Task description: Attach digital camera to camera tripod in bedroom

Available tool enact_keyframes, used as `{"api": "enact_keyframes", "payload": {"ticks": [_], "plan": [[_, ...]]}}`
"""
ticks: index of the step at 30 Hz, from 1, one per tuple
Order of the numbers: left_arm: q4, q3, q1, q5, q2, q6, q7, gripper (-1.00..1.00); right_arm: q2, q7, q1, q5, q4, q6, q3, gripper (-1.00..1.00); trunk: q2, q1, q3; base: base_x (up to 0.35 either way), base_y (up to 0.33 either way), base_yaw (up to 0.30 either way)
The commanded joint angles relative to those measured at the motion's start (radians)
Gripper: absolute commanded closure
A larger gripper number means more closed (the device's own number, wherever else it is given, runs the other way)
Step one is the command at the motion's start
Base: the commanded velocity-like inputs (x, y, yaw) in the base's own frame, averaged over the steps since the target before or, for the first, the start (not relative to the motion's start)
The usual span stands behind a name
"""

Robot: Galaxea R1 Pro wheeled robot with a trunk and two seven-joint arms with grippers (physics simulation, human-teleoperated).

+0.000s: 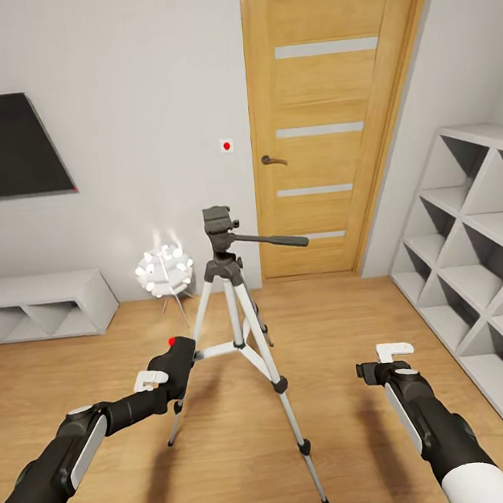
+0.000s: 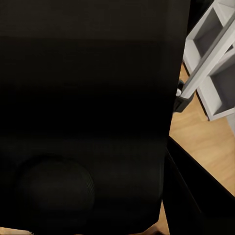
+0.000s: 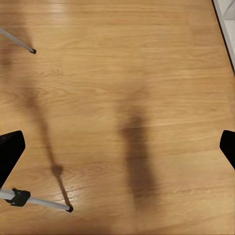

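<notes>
Beside the camera tripod, left jaws clutch the digital camera — matte-black, red-dotted; right jaws spread.

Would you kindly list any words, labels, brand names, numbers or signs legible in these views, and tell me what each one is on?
No text, numbers or brand marks can be read anywhere.
The digital camera, held in the left claw, carries only a plain red dot.
The small white wall plate beside the door has a red dot, no lettering.
The camera tripod and black wall TV show no markings.
</notes>
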Motion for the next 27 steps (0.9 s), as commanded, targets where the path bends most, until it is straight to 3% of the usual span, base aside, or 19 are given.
{"api": "enact_keyframes", "payload": {"ticks": [1, 27], "plan": [[-0.001, -0.003, -0.001, 0.009, 0.001, 0.007, 0.000, 1.00, 0.000, -0.001, -0.001, 0.004, -0.001, 0.006, 0.000, -1.00, -0.002, 0.001, -0.004, 0.000, 0.000, 0.000], [-0.008, -0.003, -0.001, 0.009, 0.002, 0.015, 0.000, 1.00, -0.001, 0.007, 0.000, 0.003, -0.001, 0.009, 0.000, -1.00, -0.002, 0.001, -0.045, 0.000, 0.000, 0.000]]}}
